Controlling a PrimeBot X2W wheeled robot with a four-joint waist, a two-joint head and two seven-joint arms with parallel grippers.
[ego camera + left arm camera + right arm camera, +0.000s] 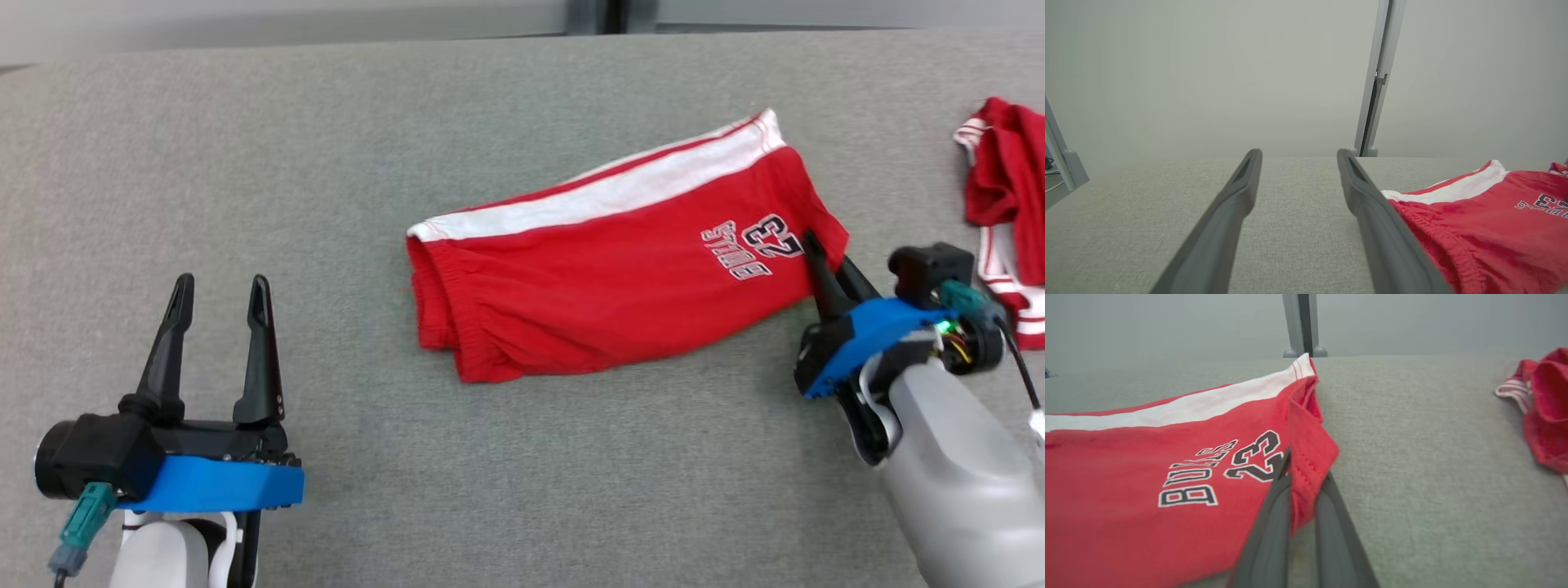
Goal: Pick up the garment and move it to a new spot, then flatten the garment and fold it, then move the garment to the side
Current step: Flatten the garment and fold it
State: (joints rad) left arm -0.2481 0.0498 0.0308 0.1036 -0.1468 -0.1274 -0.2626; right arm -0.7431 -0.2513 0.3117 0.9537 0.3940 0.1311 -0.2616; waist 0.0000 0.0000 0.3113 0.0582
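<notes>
Left gripper (222, 286) sits wide open over bare table (326, 163) up front, right gripper (826, 253) pinches the right hem corner of the shorts (620, 269) lying mid-table, loads of free room left and behind, another red garment (1008, 188) at the right edge.

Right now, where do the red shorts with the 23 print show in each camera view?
Head view: red shorts right of centre, right gripper shut on their right hem.
Left wrist view: shorts at lower right, past the open left gripper.
Right wrist view: shorts across the left half, hem between the fingers.
Shared landmark: the 23 print.
</notes>
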